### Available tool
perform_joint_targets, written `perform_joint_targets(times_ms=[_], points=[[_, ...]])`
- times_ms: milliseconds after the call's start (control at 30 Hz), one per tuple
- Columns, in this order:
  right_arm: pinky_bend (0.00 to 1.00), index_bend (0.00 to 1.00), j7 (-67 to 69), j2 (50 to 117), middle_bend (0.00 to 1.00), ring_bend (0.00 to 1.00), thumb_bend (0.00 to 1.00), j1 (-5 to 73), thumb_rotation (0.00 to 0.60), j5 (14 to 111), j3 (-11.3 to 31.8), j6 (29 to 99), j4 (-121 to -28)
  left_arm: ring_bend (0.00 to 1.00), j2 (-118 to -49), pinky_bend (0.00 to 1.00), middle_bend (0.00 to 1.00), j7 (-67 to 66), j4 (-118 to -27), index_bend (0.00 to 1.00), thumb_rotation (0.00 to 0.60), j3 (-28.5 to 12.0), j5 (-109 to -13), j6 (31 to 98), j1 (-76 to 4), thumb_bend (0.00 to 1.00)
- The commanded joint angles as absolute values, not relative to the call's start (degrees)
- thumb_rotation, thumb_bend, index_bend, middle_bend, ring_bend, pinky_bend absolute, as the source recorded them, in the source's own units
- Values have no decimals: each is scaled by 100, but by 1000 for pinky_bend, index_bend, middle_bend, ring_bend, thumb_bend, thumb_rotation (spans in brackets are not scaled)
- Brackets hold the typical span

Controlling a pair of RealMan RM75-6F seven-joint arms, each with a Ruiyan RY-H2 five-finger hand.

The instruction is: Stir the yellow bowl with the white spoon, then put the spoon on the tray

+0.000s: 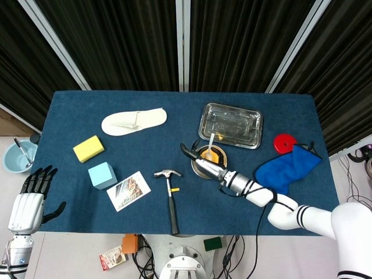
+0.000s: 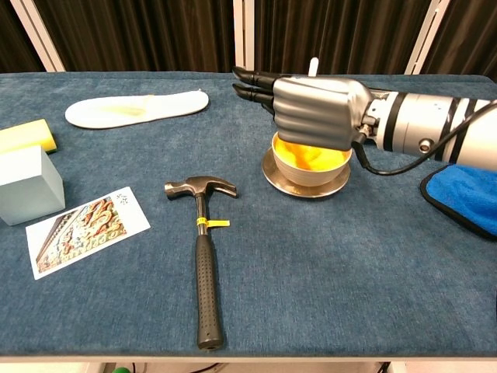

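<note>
The yellow bowl (image 1: 215,156) stands on a saucer (image 2: 307,185) just in front of the metal tray (image 1: 231,125). My right hand (image 1: 204,167) lies over the bowl, knuckles toward the chest camera, and holds the white spoon (image 1: 210,141). The spoon's handle tip (image 2: 314,65) sticks up behind the right hand (image 2: 311,109), while its lower end is hidden down in the bowl (image 2: 311,157). My left hand (image 1: 29,200) hangs off the table at the lower left, fingers apart and holding nothing.
A hammer (image 1: 170,195) lies left of the bowl, with a picture card (image 1: 128,190), a light blue block (image 1: 102,175) and a yellow sponge (image 1: 88,148) further left. A white slipper (image 1: 133,121) lies at the back. A blue cloth (image 1: 288,168) and a red disc (image 1: 285,142) are at the right.
</note>
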State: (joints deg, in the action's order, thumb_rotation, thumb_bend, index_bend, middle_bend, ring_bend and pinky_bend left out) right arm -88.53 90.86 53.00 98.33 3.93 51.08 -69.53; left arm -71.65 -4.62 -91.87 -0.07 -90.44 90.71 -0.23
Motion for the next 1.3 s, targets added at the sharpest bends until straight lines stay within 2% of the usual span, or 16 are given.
perform_joint_targets(times_ms=[33,433,633,833,967,1300], points=[[0,743,-9381,8859,327,14,456,5337,600,9490,621,4810,-7344,13,-7195,112,45,-426,-9140,94,600,-7,-9027,9078,-11,207],[0,745,-10449,8651,330,0,447,5356,600,8704,727,4304,-7861,13,-7243,112,45,-419,-9096,94,600,-15,-9031,9088,-13,207],[0,752,-10928,8716,339,0,447,5406,600,8273,764,4319,-7946,13,-7294,112,45,-353,-9020,94,600,-6,-8997,9081,6,207],[0,767,-11273,8998,344,0,447,5381,600,7908,746,4647,-7857,13,-7293,112,45,-317,-8996,94,600,-17,-9015,9097,0,208],[0,829,-11313,9089,366,1,447,5386,600,7764,737,4874,-7911,13,-7278,112,46,-321,-9006,94,600,-14,-9003,9091,5,207],[0,836,-11311,9146,358,2,447,5429,600,7587,583,5168,-7792,13,-7285,112,46,-331,-9006,94,600,-15,-8984,9074,5,207]])
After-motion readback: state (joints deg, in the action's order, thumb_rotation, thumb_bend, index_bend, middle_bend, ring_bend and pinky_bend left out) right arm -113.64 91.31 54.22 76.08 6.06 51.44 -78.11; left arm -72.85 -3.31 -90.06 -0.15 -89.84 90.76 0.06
